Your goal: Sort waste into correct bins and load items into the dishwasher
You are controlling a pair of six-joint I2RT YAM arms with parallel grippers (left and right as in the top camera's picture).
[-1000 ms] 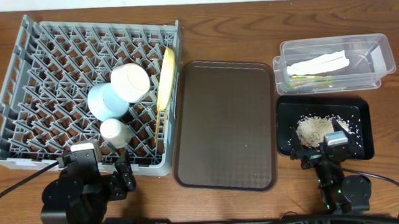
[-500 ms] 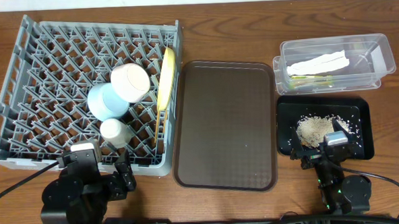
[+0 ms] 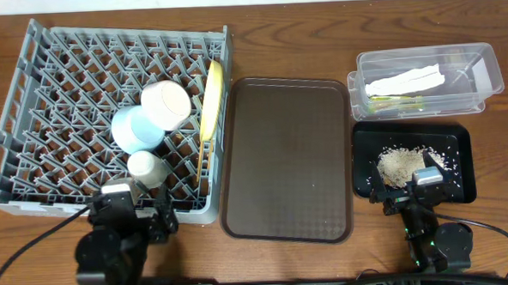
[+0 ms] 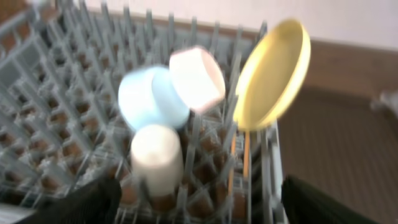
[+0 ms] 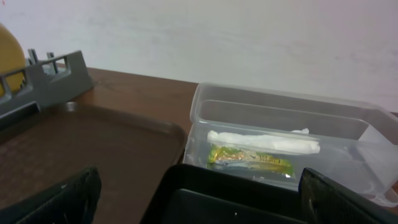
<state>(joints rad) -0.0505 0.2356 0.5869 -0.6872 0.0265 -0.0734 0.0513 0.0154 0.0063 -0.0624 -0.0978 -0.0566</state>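
Observation:
The grey dish rack [image 3: 46, 100] holds the yellow plate [image 3: 210, 101] on edge, the light blue bowl [image 3: 136, 128], the white bowl [image 3: 166, 103] and the cream cup [image 3: 146, 167]. The left wrist view shows the plate [image 4: 273, 74], blue bowl [image 4: 149, 99], white bowl [image 4: 198, 78], cup [image 4: 157, 158] and chopsticks [image 4: 239, 162]. The clear tub [image 3: 482, 64] holds the napkin [image 3: 404, 83] and wrapper [image 3: 394, 106]; both show in the right wrist view [image 5: 264, 143] [image 5: 249, 158]. Food crumbs [image 3: 399, 164] lie in the black tray [image 3: 456, 138]. My left gripper [image 3: 137, 221] is open at the rack's front edge. My right gripper [image 3: 411, 196] is open at the black tray's front edge.
The brown serving tray [image 3: 285, 158] lies between the rack and the bins. The rack's near wall is right in front of the left gripper. The black tray's rim [image 5: 205, 180] fills the space between the right fingers.
My left arm has moved forward and slightly right, toward the rack's front edge; its wrist view is motion-blurred. The right arm and all objects have not moved.

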